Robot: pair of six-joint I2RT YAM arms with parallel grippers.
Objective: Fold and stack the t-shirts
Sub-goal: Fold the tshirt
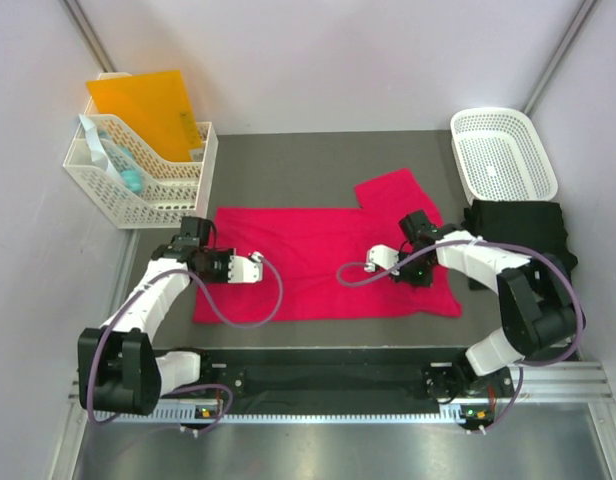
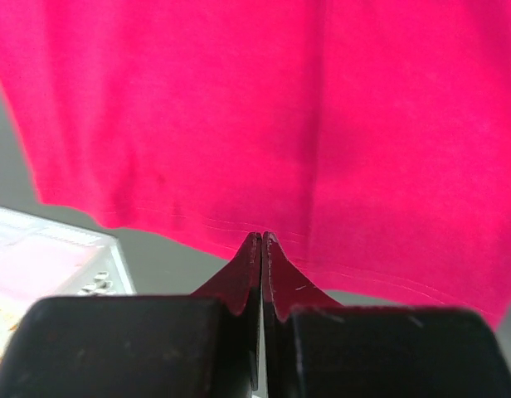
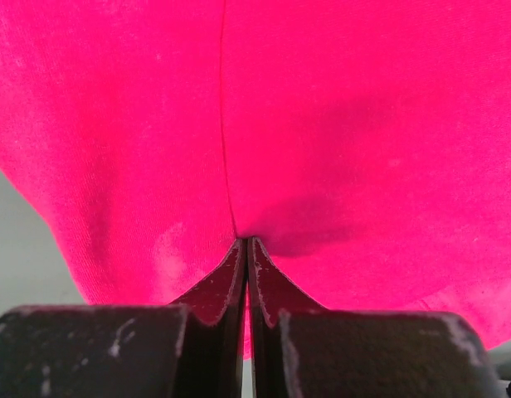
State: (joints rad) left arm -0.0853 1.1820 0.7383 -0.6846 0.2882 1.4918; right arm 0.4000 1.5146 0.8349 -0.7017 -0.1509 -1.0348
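A bright pinkish-red t-shirt (image 1: 318, 255) lies spread across the middle of the dark mat, one sleeve pointing to the back right. My left gripper (image 1: 256, 268) is over its left part. In the left wrist view that gripper (image 2: 262, 236) is shut, its tips above the stitched hem of the red t-shirt (image 2: 322, 124). My right gripper (image 1: 380, 262) is over the shirt's right part. It (image 3: 247, 240) is shut too, with a pucker of the red cloth (image 3: 338, 124) caught at its tips. A black t-shirt (image 1: 518, 230) lies bunched at the right edge.
A white lattice basket (image 1: 503, 150) stands at the back right, just behind the black shirt. At the back left is a white file rack (image 1: 138, 180) holding an orange folder (image 1: 148, 105). Light walls close in on both sides.
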